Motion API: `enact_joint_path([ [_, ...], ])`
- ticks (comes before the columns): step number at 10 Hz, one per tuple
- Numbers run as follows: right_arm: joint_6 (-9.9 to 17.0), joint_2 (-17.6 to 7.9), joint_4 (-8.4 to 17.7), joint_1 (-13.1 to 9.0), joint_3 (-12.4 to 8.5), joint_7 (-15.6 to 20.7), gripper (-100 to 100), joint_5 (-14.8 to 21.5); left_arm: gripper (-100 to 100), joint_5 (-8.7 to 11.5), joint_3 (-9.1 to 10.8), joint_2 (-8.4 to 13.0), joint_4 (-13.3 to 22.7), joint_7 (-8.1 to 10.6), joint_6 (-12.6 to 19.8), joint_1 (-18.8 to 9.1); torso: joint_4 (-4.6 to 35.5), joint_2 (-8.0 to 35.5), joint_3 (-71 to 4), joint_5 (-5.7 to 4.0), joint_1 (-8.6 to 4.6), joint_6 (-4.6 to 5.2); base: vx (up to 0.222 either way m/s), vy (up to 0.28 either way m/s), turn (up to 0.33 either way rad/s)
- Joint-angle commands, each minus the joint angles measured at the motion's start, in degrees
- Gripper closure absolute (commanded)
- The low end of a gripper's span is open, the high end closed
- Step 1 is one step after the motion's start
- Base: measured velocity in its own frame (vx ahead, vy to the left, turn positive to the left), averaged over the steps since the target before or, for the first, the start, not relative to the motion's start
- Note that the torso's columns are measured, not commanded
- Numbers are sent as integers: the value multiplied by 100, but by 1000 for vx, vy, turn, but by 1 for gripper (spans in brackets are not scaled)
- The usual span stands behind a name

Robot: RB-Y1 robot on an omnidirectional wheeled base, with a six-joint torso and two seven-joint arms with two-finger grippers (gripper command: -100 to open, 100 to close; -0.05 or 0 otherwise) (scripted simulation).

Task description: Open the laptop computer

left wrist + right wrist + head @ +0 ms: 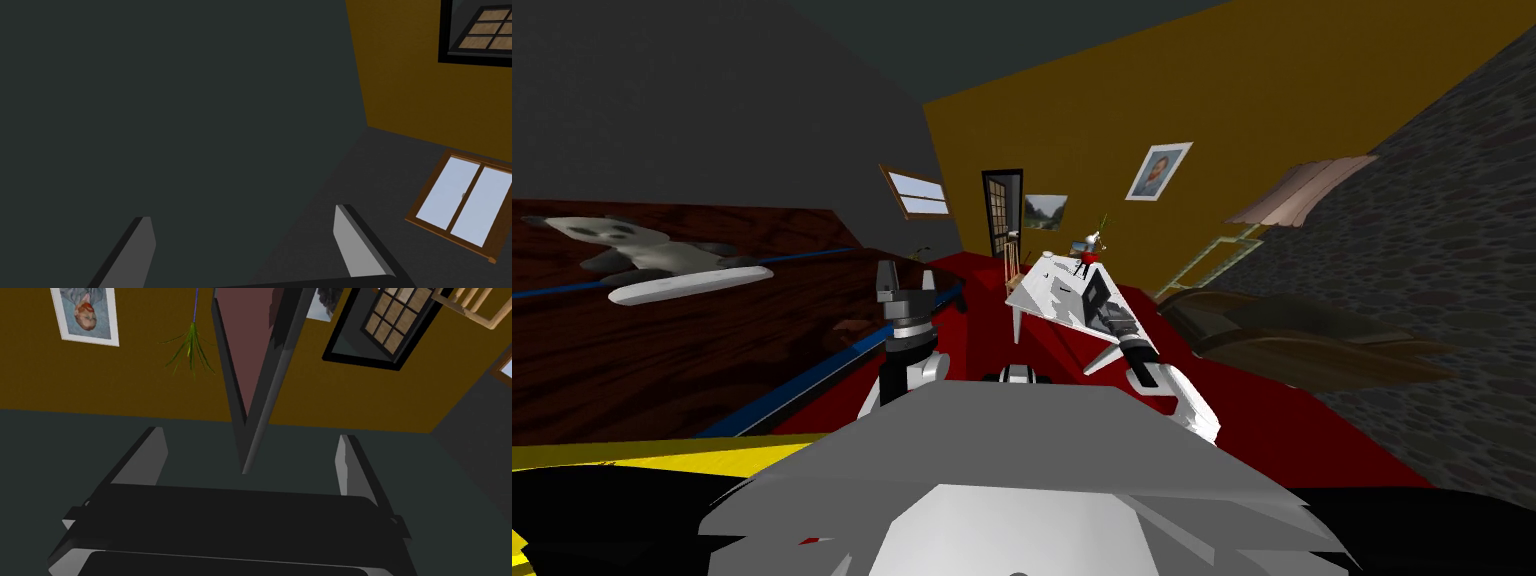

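Yellow wall (pixel 1212 100) behind; mid-frame, a white bench (pixel 1042 292) carries the part-open laptop (pixel 1095 290). Right tool (pixel 250 434), released, straddles its edge. Opening seems under way; next, swing it wider. Left tool (pixel 906 278) is released, idle.

Your right gripper (pixel 248 434) brackets the laptop (pixel 250 363) edge, clear gap each side; plant (pixel 189 350) beyond, well apart.
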Motion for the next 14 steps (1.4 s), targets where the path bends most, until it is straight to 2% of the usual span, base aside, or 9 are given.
enact_joint_path([
  [1, 80, -129, 281, -66, -144, 256, -100, 223, 0, 0, 0, 0, 0, 0, 0, 0, -1, 2, 0, 1, 4, 0, 68, 146, -26],
  [3, 233, -342, 519, -127, -263, 495, -100, 474, 0, 0, 0, 0, 0, 0, 0, 0, 2, 10, 6, -10, -30, 2, 78, 131, -67],
  [8, 554, -814, 998, -249, -518, 1005, -100, 1012, 0, 0, 0, 0, 0, 0, 0, 0, 2, 8, 4, -5, -18, 1, 77, 152, -69],
  [9, 584, -858, 1041, -261, -542, 1053, -100, 1062, 0, 0, 0, 0, 0, 0, 0, 0, 2, 11, 6, -6, -17, 1, 64, 135, -56],
  [10, 525, -799, 1022, -264, -529, 1026, -100, 1023, 0, 0, 0, 1, 0, 0, 0, -1, 3, 10, 6, -6, -22, 0, 30, 54, -10],
  [11, 580, -972, 1046, -238, -561, 953, -100, 974, 0, 0, 1, 1, 0, 0, 0, -1, 4, 18, 11, -12, -41, 0, 67, 30, 52],
  [12, 577, -906, 1014, -237, -532, 991, -100, 997, 0, 0, 1, 2, 0, 0, 0, -1, 2, 5, 4, -12, -37, 0, 43, 14, 13],
  [13, 589, -918, 1012, -235, -533, 978, 100, 993, 0, 0, 1, 2, 0, 0, 0, -1, 1, 10, 5, -9, -29, 2, 9, -4, -18],
  [14, 584, -944, 1134, -349, -534, 766, 100, 777, 0, 0, 2, 2, 0, 0, 0, -1, -3, 15, 11, -16, -18, -8, -28, -60, -8],
])
